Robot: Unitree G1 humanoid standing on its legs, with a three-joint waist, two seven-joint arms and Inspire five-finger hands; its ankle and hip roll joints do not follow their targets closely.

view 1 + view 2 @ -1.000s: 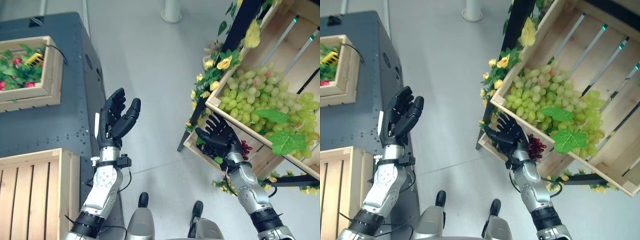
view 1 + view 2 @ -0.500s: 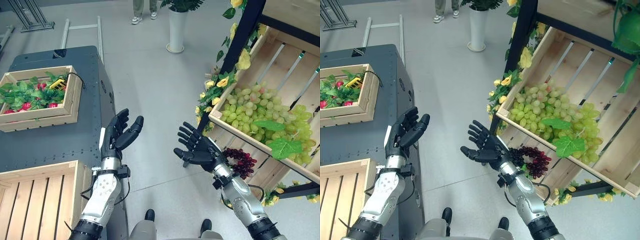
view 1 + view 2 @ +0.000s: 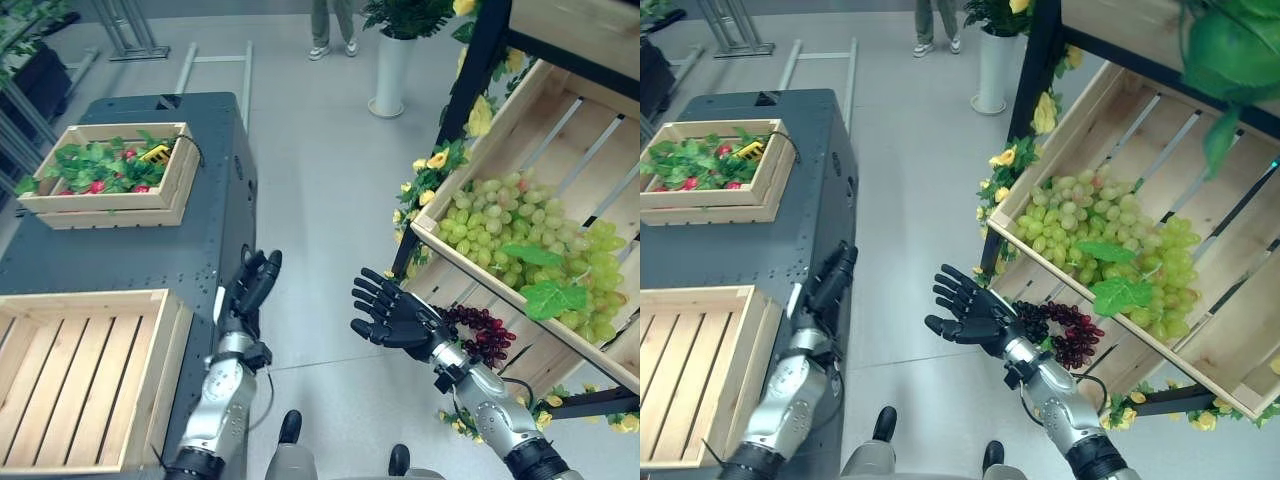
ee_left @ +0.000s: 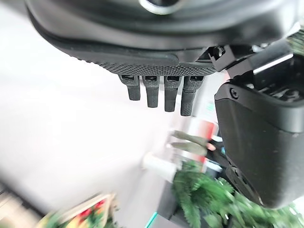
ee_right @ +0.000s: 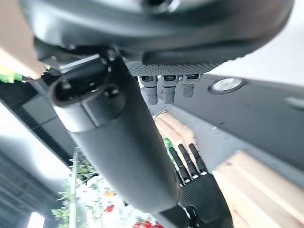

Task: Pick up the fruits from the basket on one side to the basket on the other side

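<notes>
A: Where do you stand?

B: Both hands carry nothing. Your right hand (image 3: 395,318) is spread wide just beside the dark grapes (image 3: 482,334) in the lower crate (image 3: 1040,283). Your left hand (image 3: 250,290), fingers straight, hangs by the empty crate (image 3: 80,375).

A: Next?

B: Probably reach back and close on those grapes.

Green grapes (image 3: 520,225) pale yellow-green, with darker green leaves (image 3: 548,298). Purple grapes (image 3: 480,333) dark wine-red. Slanted crate (image 3: 575,120) light bare wood, slatted. Empty crate (image 3: 70,375) same pale wood. Far crate (image 3: 105,205) pale wood, filled green leaves with red spots and one yellow bit. Table (image 3: 120,255) dark grey. Floor (image 3: 320,190) light grey. Flowers (image 3: 437,160) yellow. Left hand (image 3: 252,288) black; right hand (image 3: 393,316) black. Vase (image 3: 388,72) white.
</notes>
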